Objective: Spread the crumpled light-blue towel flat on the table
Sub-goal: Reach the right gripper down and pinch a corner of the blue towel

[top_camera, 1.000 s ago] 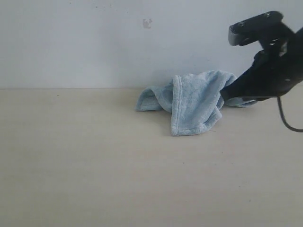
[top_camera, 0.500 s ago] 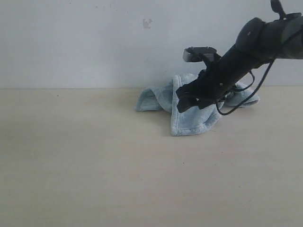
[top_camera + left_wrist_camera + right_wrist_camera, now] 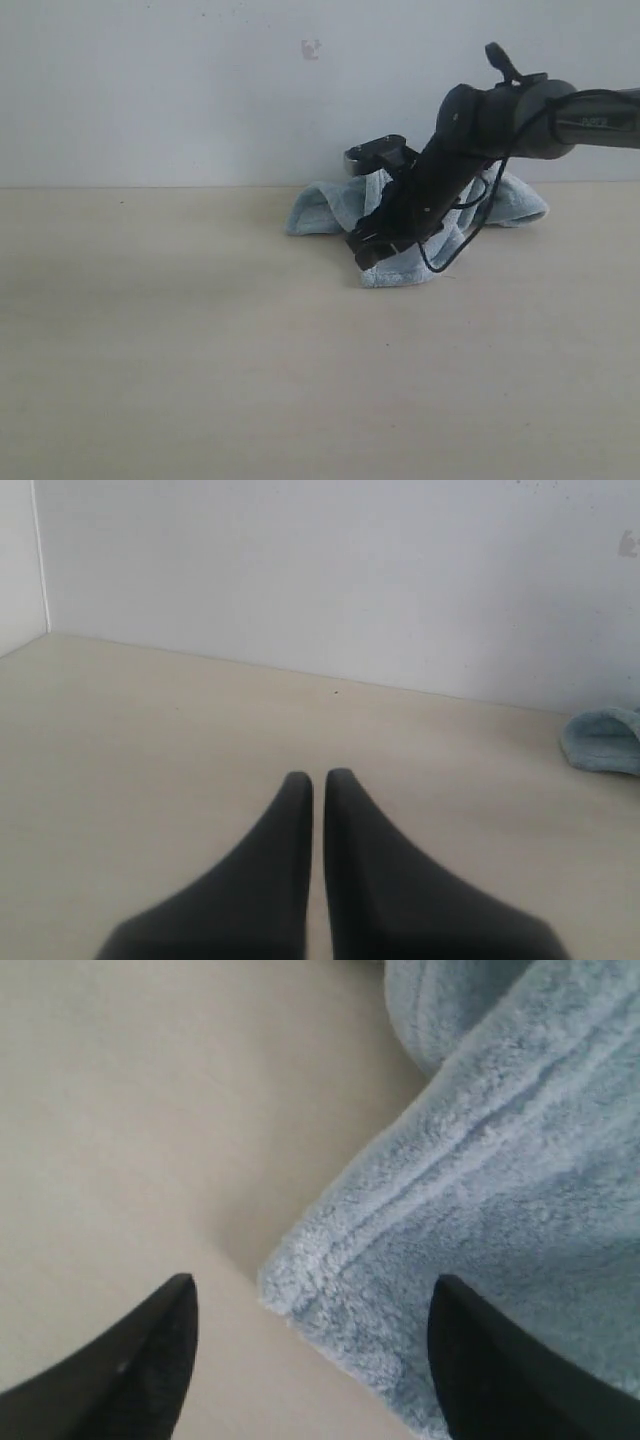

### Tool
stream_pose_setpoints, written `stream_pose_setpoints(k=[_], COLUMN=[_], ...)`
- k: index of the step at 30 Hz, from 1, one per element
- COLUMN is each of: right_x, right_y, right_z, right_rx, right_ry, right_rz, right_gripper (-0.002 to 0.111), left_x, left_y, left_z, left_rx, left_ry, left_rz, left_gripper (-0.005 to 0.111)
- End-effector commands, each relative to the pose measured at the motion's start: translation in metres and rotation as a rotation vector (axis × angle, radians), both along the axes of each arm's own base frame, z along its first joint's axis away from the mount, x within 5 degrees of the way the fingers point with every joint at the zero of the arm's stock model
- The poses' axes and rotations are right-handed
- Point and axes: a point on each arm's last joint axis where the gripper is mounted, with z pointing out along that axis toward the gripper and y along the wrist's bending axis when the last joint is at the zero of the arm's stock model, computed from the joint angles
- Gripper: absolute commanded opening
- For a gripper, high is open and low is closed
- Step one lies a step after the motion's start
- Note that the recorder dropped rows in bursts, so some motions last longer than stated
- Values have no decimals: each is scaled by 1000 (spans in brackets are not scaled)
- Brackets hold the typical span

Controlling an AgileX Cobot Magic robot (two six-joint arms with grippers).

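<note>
Fluffy blue towel (image 3: 335,208) is sitting bunched toward 1 o'clock on the bench (image 3: 200,350). Right pincer (image 3: 312,1285) is hovering wide open over its hemmed corner, probably lining up a grab to pull it flat. Left pincer (image 3: 318,776) is idling closed, empty, well apart.

towel (image 3: 325,208) on table (image 3: 200,350) | right of centre | near wall (image 3: 150,90)

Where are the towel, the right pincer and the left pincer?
towel (image 3: 540,1220), right wrist view, fluffy face inside the hem.
right pincer (image 3: 312,1282), right wrist view, midway between its open fingertips.
left pincer (image 3: 318,776), left wrist view, midway between its shut fingertips.
</note>
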Motion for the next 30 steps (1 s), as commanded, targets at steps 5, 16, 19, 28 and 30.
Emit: stream_pose_setpoints(k=[5,16,19,28,30], right_x=[2,1,-1,-33,-47], right_y=[13,9,8,-16,-30], right_z=[-21,-49,-44,56,73], right_rx=[-14,-75,-71,-101,-124], right_ry=[4,84,108,44,1], right_rz=[-12,-26,-52,-62,-94], right_gripper=[62,37,0,0,0], left_x=[0,0,0,0,0], left_y=[0,0,0,0,0], left_z=[0,0,0,0,0], left_rx=[1,1,1,1,1], left_ry=[-11,-11,-11,-11,-11], left_rz=[-3,-3,-3,-3,-3], left_gripper=[4,4,4,4,4])
